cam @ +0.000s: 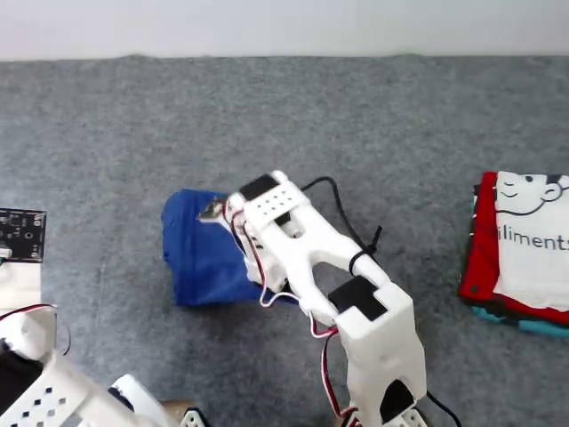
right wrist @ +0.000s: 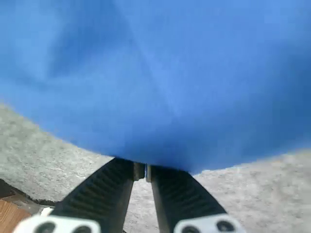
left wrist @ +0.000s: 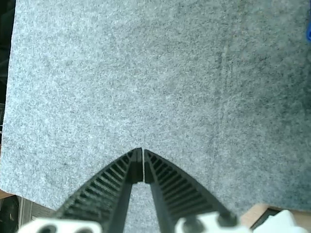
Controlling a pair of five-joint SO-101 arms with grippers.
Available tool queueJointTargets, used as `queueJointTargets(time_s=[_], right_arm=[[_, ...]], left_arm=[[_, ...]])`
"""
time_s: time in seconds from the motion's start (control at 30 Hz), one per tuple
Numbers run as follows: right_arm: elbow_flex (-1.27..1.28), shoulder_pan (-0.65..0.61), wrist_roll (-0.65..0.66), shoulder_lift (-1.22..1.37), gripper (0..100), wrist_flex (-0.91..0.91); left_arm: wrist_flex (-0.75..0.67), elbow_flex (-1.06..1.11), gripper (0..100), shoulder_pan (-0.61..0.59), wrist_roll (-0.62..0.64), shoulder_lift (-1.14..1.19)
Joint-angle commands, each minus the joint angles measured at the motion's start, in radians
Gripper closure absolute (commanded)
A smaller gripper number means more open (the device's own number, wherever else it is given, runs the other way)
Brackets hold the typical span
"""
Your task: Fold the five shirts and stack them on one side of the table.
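Closed jaws on the right end effector [right wrist: 141,172], tips tucked under the edge of the blue shirt [cam: 200,262] and apparently pinching the cloth (hard to confirm, with fabric draped over the very tips). Poised above the far left corner of that shirt in the high view, at the end of the white right arm [cam: 356,302] reaching in from the near edge.

Blue shirt bunched into a rough block left of centre on the grey counter [cam: 356,116], seemingly a little longer left-to-right than near-to-far.

On the left end effector [left wrist: 142,167], jaws also together, gripping nothing, hanging over the counter's grey felt at the near left corner.

At the right edge, a stack of folded shirts [cam: 516,258], white on top, red and teal beneath, well apart from the blue shirt.

Judged from this: stack lying to the right of the pinched shirt, right arm the nearer of the two to both, but probably a fold of the shirt where it lies. Some risk of the folds slipping loose.
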Motion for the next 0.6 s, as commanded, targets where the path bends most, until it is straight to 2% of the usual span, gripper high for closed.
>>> queueJointTargets(time_s=[0.0, 0.13, 0.43, 0.57], right_arm=[[-0.261, -0.018, 0.005, -0.016, 98.9, 0.143], [-0.430, -0.021, 0.003, -0.001, 98.7, 0.133], [-0.457, -0.108, -0.028, 0.311, 98.9, 0.074], [-0.585, -0.107, -0.031, 0.355, 98.9, 0.074]], left_arm=[[-0.025, -0.002, 98, -0.002, -0.002, -0.006], [-0.026, -0.002, 98, -0.002, -0.002, -0.005], [-0.026, -0.002, 98, 0.000, -0.002, -0.005], [-0.026, -0.002, 98, 0.000, -0.002, -0.005]])
